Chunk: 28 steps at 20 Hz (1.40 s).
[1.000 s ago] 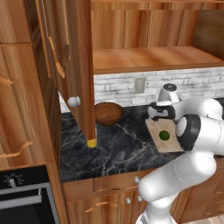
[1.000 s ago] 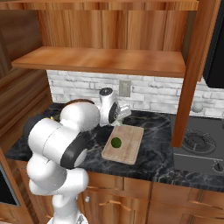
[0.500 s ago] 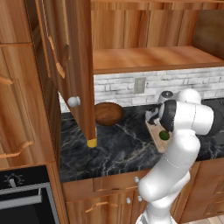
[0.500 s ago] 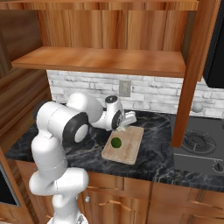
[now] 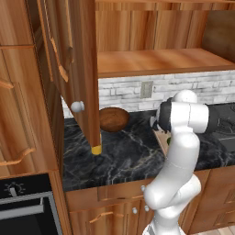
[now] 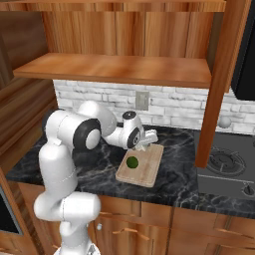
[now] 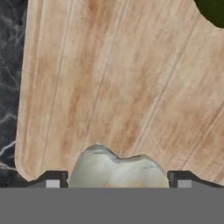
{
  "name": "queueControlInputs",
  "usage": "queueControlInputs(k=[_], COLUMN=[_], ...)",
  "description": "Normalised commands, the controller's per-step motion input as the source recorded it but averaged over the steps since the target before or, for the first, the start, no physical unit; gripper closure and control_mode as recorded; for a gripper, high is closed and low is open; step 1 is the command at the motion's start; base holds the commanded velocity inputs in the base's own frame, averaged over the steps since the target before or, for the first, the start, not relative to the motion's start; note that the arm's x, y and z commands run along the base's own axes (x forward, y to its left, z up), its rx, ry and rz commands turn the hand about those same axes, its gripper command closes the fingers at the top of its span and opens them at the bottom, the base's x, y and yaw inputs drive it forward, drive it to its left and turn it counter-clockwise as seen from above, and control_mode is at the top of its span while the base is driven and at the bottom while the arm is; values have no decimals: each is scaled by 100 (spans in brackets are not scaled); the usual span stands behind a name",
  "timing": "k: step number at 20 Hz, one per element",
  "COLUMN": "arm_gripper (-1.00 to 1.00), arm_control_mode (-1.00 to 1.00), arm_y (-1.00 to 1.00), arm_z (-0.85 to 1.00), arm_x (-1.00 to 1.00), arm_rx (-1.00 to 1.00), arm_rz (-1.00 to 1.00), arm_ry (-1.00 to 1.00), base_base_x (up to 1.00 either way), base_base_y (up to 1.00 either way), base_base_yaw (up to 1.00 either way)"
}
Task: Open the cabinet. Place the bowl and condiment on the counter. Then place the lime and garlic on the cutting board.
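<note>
- Left base view: the open cabinet door (image 5: 75, 69) hangs at 10 o'clock with a yellow-capped condiment bottle (image 5: 96, 148) standing on the dark marble counter (image 5: 124, 156) below its lower edge. A brown bowl (image 5: 113, 119) sits on the counter just past the bottle, toward 12 o'clock. The arm's elbow covers most of the cutting board (image 5: 161, 137).
- Right base view: the gripper (image 6: 145, 141) hangs over the far end of the cutting board (image 6: 144, 167), with a pale garlic bulb (image 6: 144, 143) at its tips. The lime (image 6: 132, 162) lies on the board at 7 o'clock from the gripper, near but apart.
- Hand view: the garlic bulb (image 7: 117, 168) sits between the two dark fingertips (image 7: 52, 178), which clasp it from both sides, directly above the wooden board (image 7: 118, 83). The lime (image 7: 213, 11) shows at 1 o'clock, at the frame's corner.
</note>
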Motion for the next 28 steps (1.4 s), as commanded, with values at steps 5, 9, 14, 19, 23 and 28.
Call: queueControlInputs(k=[5, 9, 14, 19, 23, 28], arm_gripper=[-100, -100, -100, -100, -100, -100], arm_control_mode=[-100, -100, -100, -100, -100, -100], arm_y=[-16, 0, 29, 84, 99, 100], arm_z=[10, 52, 76, 80, 88, 67], arm_x=[0, -21, -75, -89, -74, -87], arm_rx=[0, 0, 0, 0, 0, 0], arm_rz=[0, 0, 5, 6, 3, 2], arm_ry=[0, -3, -10, -5, 0, -4], base_base_x=[0, 0, 0, 0, 0, 0], base_base_y=[0, 0, 0, 0, 0, 0], base_base_yaw=[0, 0, 0, 0, 0, 0])
